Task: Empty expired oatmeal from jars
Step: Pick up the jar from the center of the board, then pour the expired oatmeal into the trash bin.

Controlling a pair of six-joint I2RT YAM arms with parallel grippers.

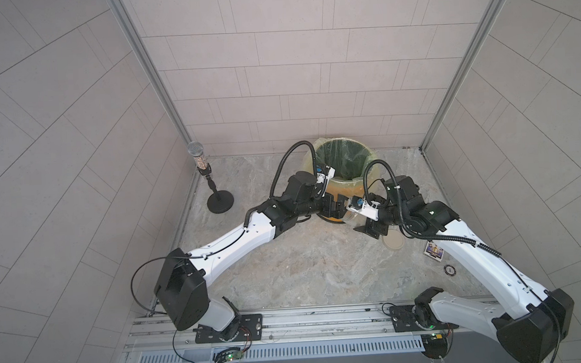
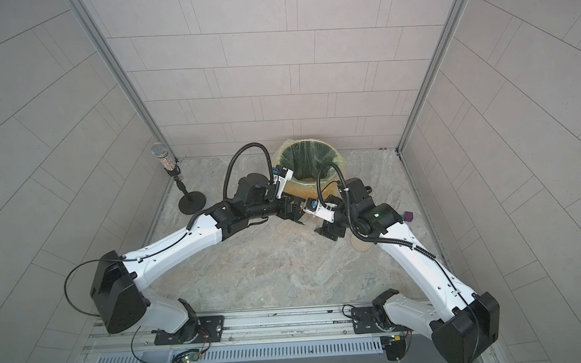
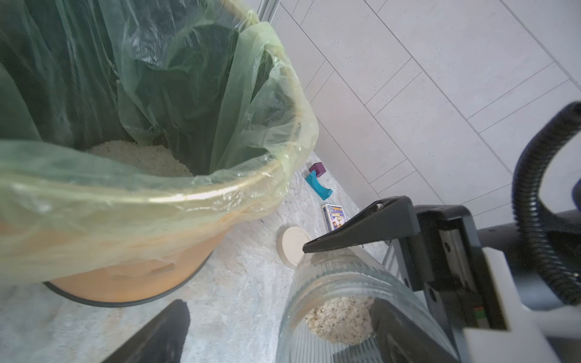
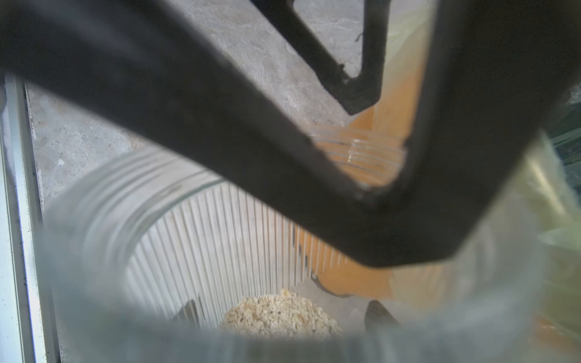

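A clear ribbed glass jar hangs tilted low in front of the orange bin, and my right gripper is shut on it. A small clump of pale oatmeal lies inside the jar. More oatmeal lies at the bottom of the bin's green liner. My left gripper is open at the jar's mouth. One of its fingers is over bare table; the other shows through the glass. In both top views the two grippers meet at the jar. The cream lid lies flat on the table.
The bin's rim stands at the back wall. A microphone on a stand stands at the back left. A card box, a black disc, a blue block and a purple block lie at the right.
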